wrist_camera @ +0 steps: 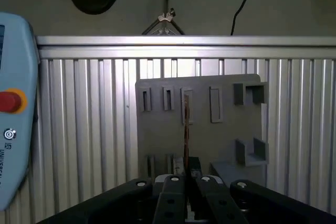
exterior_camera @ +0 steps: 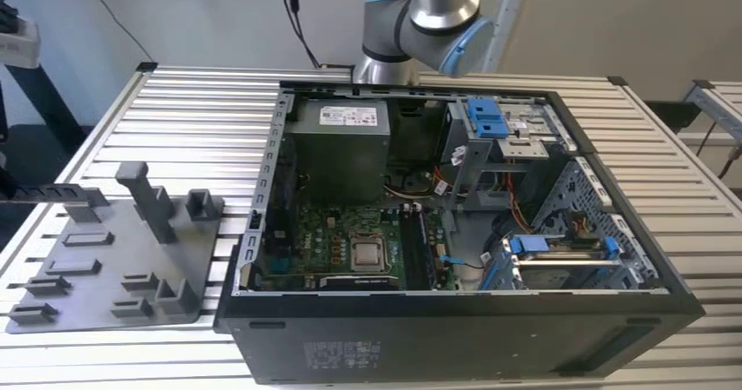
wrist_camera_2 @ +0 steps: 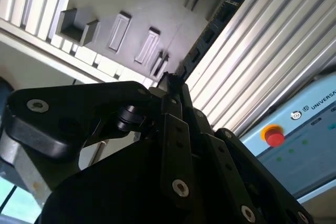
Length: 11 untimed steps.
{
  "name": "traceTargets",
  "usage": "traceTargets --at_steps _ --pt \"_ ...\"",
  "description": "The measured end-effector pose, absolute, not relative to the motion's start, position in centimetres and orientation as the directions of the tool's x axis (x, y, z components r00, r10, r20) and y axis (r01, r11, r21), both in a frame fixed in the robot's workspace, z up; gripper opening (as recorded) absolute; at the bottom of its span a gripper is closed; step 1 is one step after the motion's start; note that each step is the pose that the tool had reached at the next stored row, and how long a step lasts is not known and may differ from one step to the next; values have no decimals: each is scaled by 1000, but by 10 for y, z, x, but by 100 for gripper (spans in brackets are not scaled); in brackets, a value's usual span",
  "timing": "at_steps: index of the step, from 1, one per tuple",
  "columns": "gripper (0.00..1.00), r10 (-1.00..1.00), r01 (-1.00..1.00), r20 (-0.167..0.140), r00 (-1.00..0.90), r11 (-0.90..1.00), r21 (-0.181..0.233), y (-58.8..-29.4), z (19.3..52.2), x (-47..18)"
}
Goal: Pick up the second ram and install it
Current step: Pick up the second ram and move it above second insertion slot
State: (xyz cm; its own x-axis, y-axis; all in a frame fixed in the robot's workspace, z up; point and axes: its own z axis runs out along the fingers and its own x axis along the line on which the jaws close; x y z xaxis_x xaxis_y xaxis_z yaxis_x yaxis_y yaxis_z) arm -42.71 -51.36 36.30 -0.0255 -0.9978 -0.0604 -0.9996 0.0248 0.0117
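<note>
Fingers (wrist_camera: pixel 172 184) of the pincer (wrist_camera: pixel 186 176), black and jointed, are nearest to us in both wrist views. They are pressed together on the second ram (wrist_camera: pixel 185 124), which we see edge-on as a thin line running out from between them. In the second wrist view the same board reaches away as a long dark strip over the grey holder plate (wrist_camera_2: pixel 131 9). In the exterior view the ram lies about level at the exterior view's left edge, above the far corner of the plate. We cannot tell if it touches a block there.

Beyond the plate, bare slats of the table (exterior_camera: pixel 186 129) leave open room up to the far rail. The open computer case (exterior_camera: pixel 464 338) stands just beside the plate, at the exterior view's right. Behind the case, the arm (exterior_camera: pixel 418 16) rises with its grey and blue joint and leaves the picture upward. A light blue pendant (wrist_camera: pixel 13 103) with a red button is well apart from the plate.
</note>
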Motion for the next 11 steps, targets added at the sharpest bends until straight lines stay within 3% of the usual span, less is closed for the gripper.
traceTargets --at_steps 11 --pt "14 -998 -1000 -60 -26 25 12 -514 383 -427"
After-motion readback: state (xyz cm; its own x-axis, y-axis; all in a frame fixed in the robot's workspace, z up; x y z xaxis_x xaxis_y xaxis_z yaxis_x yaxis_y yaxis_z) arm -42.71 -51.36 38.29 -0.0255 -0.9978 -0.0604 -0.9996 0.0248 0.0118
